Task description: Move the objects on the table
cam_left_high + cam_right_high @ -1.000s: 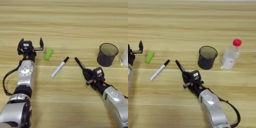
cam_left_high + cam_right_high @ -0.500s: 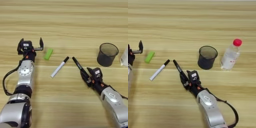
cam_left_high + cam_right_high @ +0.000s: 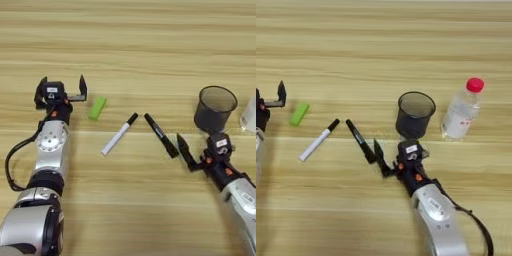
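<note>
Both views look steeply down from the robot's head onto the table [image 3: 150, 50], which fills each picture, at close range with the arms entering from the bottom edge. The left eye view reaches further left and takes in the whole left claw [image 3: 61, 90]. The right eye view reaches further right and shows the whole clear bottle [image 3: 462, 109]. They share the middle, with the mesh cup [image 3: 414, 114].
</note>
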Motion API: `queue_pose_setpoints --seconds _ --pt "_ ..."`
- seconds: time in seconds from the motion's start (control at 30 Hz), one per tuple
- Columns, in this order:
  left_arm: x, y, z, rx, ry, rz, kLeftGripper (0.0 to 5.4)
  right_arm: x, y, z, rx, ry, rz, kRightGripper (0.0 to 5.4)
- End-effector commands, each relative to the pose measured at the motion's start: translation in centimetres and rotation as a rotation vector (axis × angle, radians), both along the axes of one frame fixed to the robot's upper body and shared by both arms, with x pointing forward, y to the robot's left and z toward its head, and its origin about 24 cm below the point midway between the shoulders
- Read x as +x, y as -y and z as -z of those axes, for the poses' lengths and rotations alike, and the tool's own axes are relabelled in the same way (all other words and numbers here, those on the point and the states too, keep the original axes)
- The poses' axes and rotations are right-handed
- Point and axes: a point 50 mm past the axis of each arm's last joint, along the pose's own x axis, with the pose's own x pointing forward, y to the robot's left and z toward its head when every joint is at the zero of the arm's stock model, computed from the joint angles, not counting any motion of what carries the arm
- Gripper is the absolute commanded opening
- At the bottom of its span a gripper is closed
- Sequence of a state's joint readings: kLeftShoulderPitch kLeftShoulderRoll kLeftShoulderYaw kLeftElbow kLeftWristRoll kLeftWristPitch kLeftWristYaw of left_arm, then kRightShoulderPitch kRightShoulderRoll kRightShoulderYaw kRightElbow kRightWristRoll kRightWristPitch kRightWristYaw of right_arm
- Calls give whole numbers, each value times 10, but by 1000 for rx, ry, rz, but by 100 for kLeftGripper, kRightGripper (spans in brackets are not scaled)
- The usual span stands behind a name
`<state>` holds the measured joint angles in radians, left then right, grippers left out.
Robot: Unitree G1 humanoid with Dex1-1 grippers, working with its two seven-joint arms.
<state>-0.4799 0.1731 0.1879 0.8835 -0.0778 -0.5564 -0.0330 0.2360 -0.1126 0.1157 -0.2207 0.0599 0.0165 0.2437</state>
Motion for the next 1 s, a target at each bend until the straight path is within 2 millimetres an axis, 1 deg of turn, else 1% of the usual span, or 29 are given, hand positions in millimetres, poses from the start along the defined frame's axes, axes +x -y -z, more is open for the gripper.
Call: queue_pose_setpoints --seconds 0.03,0.2,0.47,0.6,1.0 --pt "-2 -2 0 15 5 -2 540 -3 10 -1 -9 -27 62 492" --pt "-2 -2 0 16 5 -2 540 -2 27 0 -29 -60 157 537" --pt "-2 -2 0 16 5 -1 540 11 42 6 -28 -60 247 537" --pt "-2 -2 0 17 5 0 540 22 37 3 -24 -20 223 537" --pt "-2 0 1 11 3 1 540 50 43 3 -44 1 207 537"
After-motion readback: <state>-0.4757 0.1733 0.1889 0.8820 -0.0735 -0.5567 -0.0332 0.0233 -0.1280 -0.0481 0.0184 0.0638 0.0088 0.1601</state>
